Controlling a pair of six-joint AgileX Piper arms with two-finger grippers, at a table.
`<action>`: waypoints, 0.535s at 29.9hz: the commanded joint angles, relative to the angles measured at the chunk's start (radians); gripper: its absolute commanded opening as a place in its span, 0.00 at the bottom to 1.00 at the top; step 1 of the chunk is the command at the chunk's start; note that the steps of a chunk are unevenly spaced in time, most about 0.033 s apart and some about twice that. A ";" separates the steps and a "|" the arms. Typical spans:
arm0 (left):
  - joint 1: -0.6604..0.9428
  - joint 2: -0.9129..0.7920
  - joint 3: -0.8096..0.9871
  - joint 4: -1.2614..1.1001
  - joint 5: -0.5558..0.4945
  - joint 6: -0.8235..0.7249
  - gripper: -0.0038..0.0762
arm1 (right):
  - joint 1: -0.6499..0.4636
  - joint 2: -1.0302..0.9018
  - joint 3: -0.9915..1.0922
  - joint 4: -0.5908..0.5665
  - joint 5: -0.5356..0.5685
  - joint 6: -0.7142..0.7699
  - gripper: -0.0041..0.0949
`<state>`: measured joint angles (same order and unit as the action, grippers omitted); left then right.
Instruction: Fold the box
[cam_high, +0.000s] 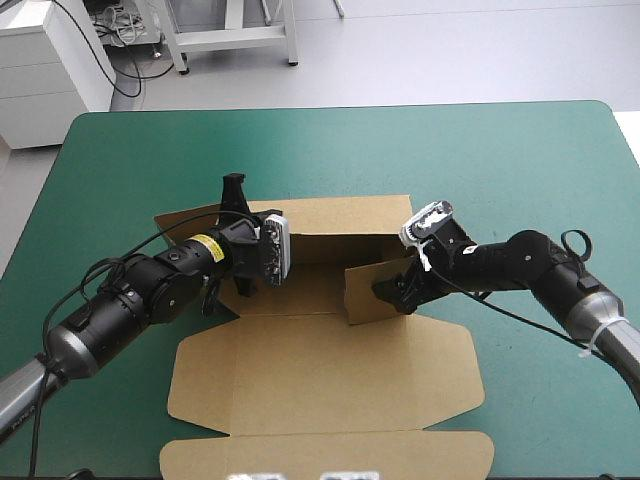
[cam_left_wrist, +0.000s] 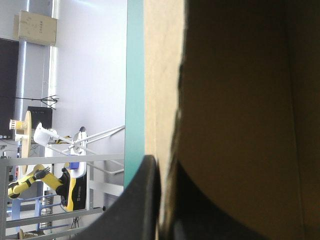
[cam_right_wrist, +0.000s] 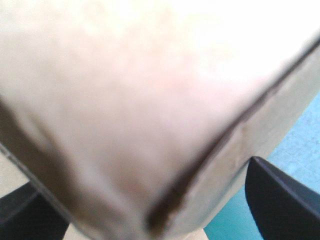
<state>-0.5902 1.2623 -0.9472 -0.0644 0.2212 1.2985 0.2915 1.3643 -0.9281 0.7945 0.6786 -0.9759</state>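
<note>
The brown box (cam_high: 320, 370) lies at the table's middle, with its lid panel flat toward the near edge and its back wall (cam_high: 330, 215) raised. My left gripper (cam_high: 258, 268) is at the box's left side. In the left wrist view its black fingers (cam_left_wrist: 145, 200) are all but shut on a board wall (cam_left_wrist: 165, 75). My right gripper (cam_high: 392, 290) reaches in from the right to a raised side flap (cam_high: 368, 292). In the right wrist view that flap (cam_right_wrist: 130, 100) fills the space ahead of the gripper (cam_right_wrist: 145, 175), whose fingers (cam_right_wrist: 280, 195) stand wide apart on either side of it.
The box's near flap (cam_high: 330, 455) reaches the table's near edge. Teal-green cover (cam_high: 520, 160) shows beyond the box toward the far and right edges, and as a strip (cam_left_wrist: 134, 75) beside the board in the left wrist view.
</note>
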 joint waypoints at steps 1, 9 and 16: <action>-0.006 -0.016 -0.018 -0.029 0.086 -0.019 0.04 | 0.031 -0.031 -0.024 0.041 -0.080 -0.014 0.84; -0.006 -0.016 -0.018 -0.027 0.206 0.004 0.04 | 0.031 -0.065 -0.024 -0.036 -0.128 0.021 0.70; -0.006 -0.016 -0.018 -0.032 0.195 0.004 0.04 | 0.031 -0.132 -0.024 -0.052 -0.124 0.058 0.32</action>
<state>-0.5902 1.2574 -0.9599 -0.0510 0.2970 1.3215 0.3185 1.2914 -0.9175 0.6982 0.6169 -0.9331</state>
